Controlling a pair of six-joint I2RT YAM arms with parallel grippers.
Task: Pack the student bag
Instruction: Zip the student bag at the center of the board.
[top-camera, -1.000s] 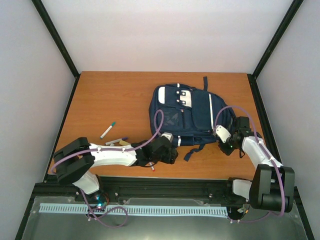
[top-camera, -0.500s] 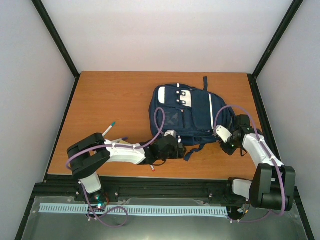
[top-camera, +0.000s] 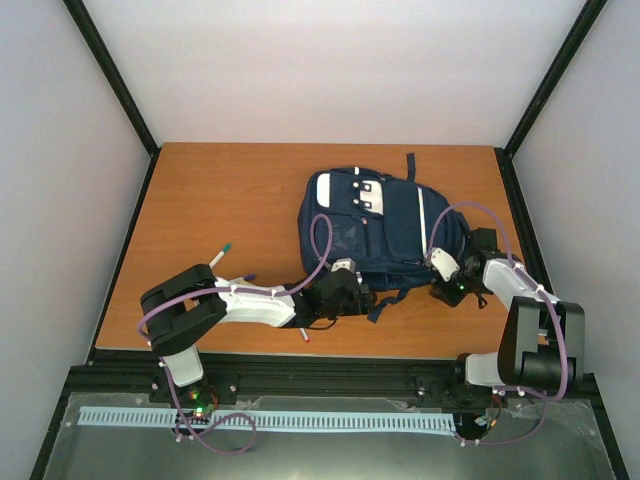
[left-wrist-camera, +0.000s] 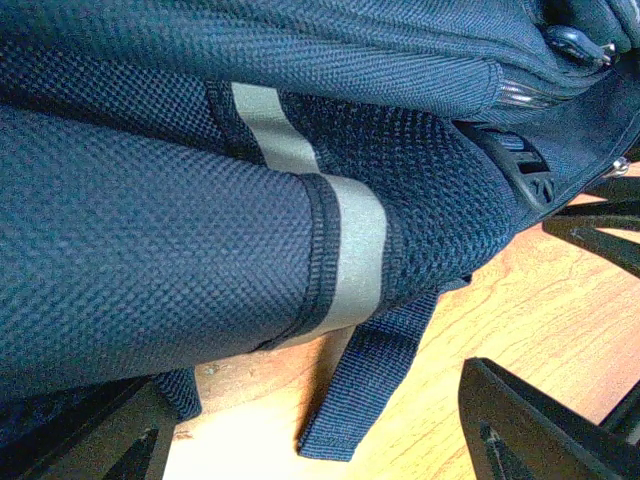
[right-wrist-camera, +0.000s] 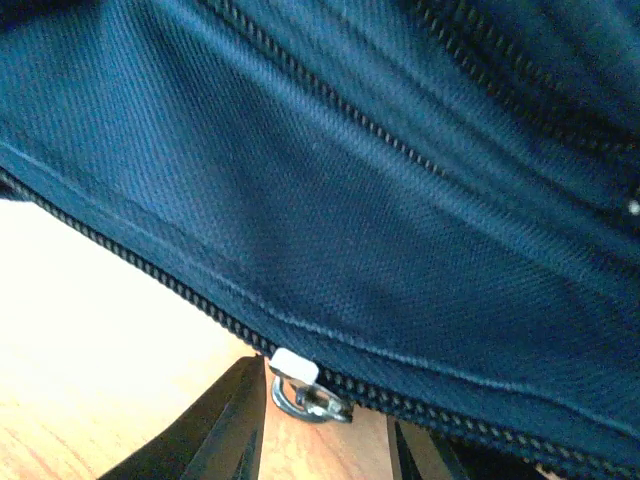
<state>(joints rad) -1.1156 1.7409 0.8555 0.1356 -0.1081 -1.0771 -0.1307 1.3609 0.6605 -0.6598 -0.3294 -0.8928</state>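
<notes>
Item one: the flat orange-brown wooden bench (top-camera: 220, 190), which carries everything listed here. Item two: the student bag (top-camera: 385, 225), a large navy fabric backpack with thin white stripes and white patches. It lies flat on the right half of the bench with its front pockets up and its dark straps trailing toward the near edge. No compartment shows an opening in any view, the zip lines in sight run closed, and the contents cannot be seen, so it is judged not yet ready to take anything. Item three: the left gripper (top-camera: 352, 288), lying low at the bag's near-left corner with its jaws spread wide and holding nothing. The wrist view shows padded mesh, a grey reflective band (left-wrist-camera: 350, 240) and a dark webbing strap (left-wrist-camera: 365, 385) between its fingers. It is probably placed there to brace or lift that corner. Item four: the right gripper (top-camera: 452, 287), pressed close to the bag's right side, its jaws a little apart and released. The bare bench shows between them, likely because it is lined up on the zip. Item five: a white marker with a teal cap (top-camera: 217, 259), loose on the left of the bench, well apart from the bag. Item six: a slim red-tipped pen (top-camera: 304, 336) near the front edge, just beside the left arm. Item seven: a small silver zip pull with a white tab (right-wrist-camera: 298, 385), hanging just above the right gripper's fingers and not visibly pinched.
</notes>
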